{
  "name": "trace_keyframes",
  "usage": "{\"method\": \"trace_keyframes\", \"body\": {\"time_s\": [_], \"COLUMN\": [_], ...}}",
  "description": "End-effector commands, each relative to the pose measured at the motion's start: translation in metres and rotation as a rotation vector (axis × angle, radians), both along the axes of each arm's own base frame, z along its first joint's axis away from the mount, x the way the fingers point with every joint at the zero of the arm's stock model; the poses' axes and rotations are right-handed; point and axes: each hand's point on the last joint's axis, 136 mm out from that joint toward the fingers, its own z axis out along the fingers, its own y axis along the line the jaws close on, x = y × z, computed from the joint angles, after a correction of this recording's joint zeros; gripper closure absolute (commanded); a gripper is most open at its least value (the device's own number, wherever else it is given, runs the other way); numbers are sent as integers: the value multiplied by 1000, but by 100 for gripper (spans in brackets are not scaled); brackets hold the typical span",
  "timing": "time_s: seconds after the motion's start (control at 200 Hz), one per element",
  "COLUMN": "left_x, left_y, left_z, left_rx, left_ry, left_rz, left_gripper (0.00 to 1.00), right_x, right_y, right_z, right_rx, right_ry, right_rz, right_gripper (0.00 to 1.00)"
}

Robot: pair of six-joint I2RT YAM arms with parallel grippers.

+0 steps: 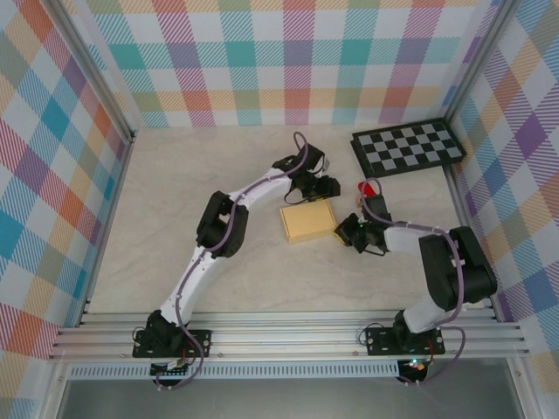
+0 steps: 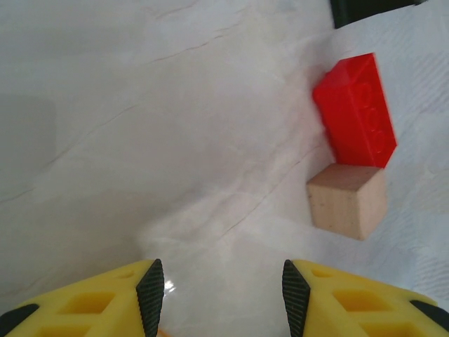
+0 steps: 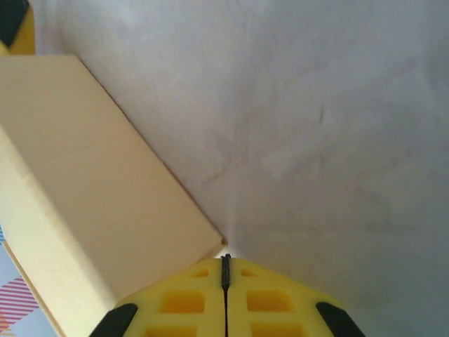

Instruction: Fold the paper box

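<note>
Paper box (image 1: pixel 307 222): flat tan rectangle, folded shut, lying mid-desk (image 1: pixel 175 218) between the two end effectors.
Right end effector (image 3: pixel 225 263): fingers pressed together, nothing between them; tip at a corner of the box.
Left end effector (image 2: pixel 223 288): fingers apart over bare desk, at the box's far edge.
Red block (image 2: pixel 356 111): right of the box, just beside a small wooden cube (image 2: pixel 347 200).
Checkerboard (image 1: pixel 407 147): far right, well apart.

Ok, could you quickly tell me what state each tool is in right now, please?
Left tool: open, holding nothing.
Right tool: closed, tips at a corner of the paper box, nothing visibly gripped.
</note>
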Motion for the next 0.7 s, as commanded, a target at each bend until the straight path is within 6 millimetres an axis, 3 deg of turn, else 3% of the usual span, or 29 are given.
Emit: {"method": "trace_keyframes", "body": {"time_s": [0.0, 0.08, 0.175, 0.29, 0.375, 0.57, 0.665, 0.695], "left_x": [0, 14, 36, 63, 73, 57, 32, 22], "left_y": [-3, 6, 25, 65, 102, 192, 260, 284], "left_z": [6, 12, 33, 72, 101, 145, 155, 158], "left_rx": [3, 5, 8, 27, 78, 248, 325, 367], "left_ry": [24, 7, -40, -98, -144, -284, -357, -396], "left_rz": [-28, -2, 40, 128, 195, 321, 443, 488], "left_gripper": [49, 49, 49, 48, 48, 47, 43, 34], "right_x": [-7, -15, -27, -36, -29, 2, 18, 21], "right_y": [-6, -5, -4, -23, -31, -59, -84, -93], "right_z": [3, 5, 11, 23, 39, 85, 115, 124], "right_rx": [-8, -8, -47, -169, -215, -358, -518, -567], "right_ry": [4, 9, 20, -15, -72, -194, -279, -301], "right_rz": [-84, -71, -20, 22, 55, 52, 24, 11], "right_gripper": [91, 90, 90, 89, 86, 78, 59, 53]}}
